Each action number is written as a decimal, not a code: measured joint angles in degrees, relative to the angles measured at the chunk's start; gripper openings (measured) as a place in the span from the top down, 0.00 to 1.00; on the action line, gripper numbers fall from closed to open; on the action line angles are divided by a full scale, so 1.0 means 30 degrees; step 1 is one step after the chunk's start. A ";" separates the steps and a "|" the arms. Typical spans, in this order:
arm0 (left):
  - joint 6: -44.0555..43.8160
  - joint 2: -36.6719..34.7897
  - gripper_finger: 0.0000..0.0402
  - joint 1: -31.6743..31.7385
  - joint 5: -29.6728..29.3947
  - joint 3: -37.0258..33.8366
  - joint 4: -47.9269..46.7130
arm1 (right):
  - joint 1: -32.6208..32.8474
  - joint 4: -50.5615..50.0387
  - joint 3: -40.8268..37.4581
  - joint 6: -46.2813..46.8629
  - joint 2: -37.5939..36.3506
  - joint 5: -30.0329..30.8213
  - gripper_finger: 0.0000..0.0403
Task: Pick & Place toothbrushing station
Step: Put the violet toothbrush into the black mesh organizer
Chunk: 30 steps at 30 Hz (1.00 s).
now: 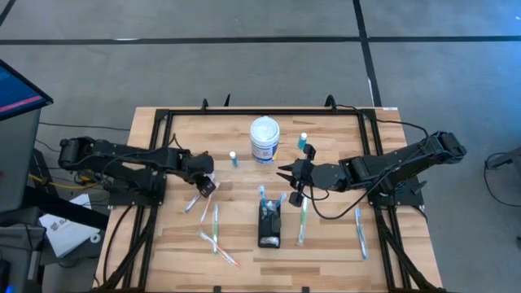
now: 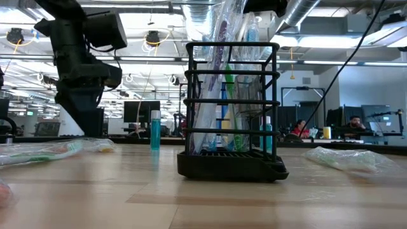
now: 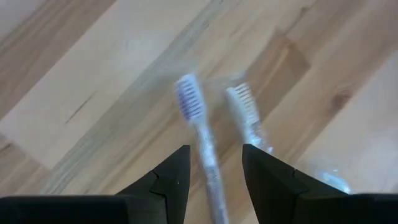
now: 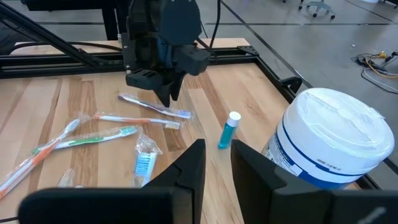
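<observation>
closest to the low camera stands the toothbrushing station [image 2: 230,114], a black slotted rack upright on the wooden table [image 1: 326,244] with several brushes already standing in it; from above it [image 1: 269,224] sits in the middle of the table toward the front edge, with loose wrapped toothbrushes scattered on either side. the left gripper [image 3: 214,177] hangs low over the table left of the rack, its fingers parted around the handle of a clear-wrapped purple toothbrush [image 3: 199,127] that runs up between them, with a second white brush [image 3: 245,112] lying just beside it; the fingers look not yet closed on the handle, so it holds nothing for certain. the right gripper [image 1: 287,174] waits just behind the rack, near the white tub [image 1: 264,138] and a small blue bottle [image 4: 229,129], its fingers a little apart and empty. the step in hand appears to be grasping the purple brush. to do it well, the left arm should keep the handle centred between its fingers and close on the handle alone, since the white brush lies close enough to be caught or dragged along, and the slick wrapper may slip under a loose hold. a grip low on the handle would leave the head free for dropping into a slot. the lift should go straight up before any swing toward the rack, and the approach should stay clear of the right gripper behind the rack, so as not to tip the rack or the brushes already in it.
</observation>
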 joint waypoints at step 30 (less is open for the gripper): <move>-0.0148 0.3574 0.65 -0.0504 -0.0138 -0.0015 0.1463 | 0.0000 -0.0080 0.0000 0.0006 0.0000 0.0000 0.83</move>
